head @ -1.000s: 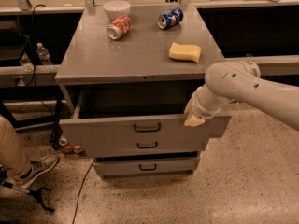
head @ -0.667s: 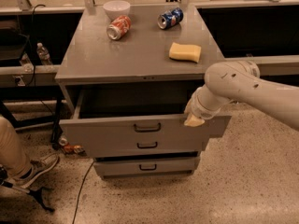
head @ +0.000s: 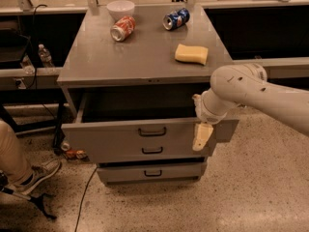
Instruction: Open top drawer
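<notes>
The top drawer (head: 106, 138) stood well out from the grey cabinet (head: 145, 62), its flat front forward of the cabinet's face and its dark, deep box open to view beneath the top, so the opening looked largely done. Whether the drawer had reached the end of its travel could not be told from this view; what seemed left was at most a little more pull, then drawing the arm (head: 260, 93) clear. The small black loop handle (head: 152, 131) at the middle of the front was bare, with nothing on it. The gripper (head: 203, 135) was at the right end of the drawer's front, hanging down from the white wrist over the upper edge and lying against or just before the panel. It was not clamped on that edge; it stood almost fully open. The lowest drawer (head: 152, 172) sat shut, well back under the pulled one. On the cabinet's top a white bowl (head: 120, 7), a red can (head: 122, 28), a blue can (head: 176, 19) and a yellow sponge (head: 191, 53) lay apart from one another, none near the gripper.
</notes>
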Action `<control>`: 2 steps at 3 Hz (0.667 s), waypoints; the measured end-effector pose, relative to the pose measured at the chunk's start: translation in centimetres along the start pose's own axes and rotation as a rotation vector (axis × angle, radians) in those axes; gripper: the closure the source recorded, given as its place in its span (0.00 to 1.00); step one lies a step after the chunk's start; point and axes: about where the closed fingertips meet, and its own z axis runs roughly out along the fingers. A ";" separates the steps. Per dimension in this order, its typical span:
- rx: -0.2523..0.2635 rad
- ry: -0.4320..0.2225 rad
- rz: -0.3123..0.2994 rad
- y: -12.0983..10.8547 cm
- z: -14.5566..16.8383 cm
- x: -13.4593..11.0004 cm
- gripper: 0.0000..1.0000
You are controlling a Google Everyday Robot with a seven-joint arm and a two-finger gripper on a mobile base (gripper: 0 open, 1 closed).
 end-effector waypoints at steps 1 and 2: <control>-0.017 0.002 0.027 0.6 0.5 0.9 0.15; -0.030 0.002 0.072 1.5 0.8 2.3 0.39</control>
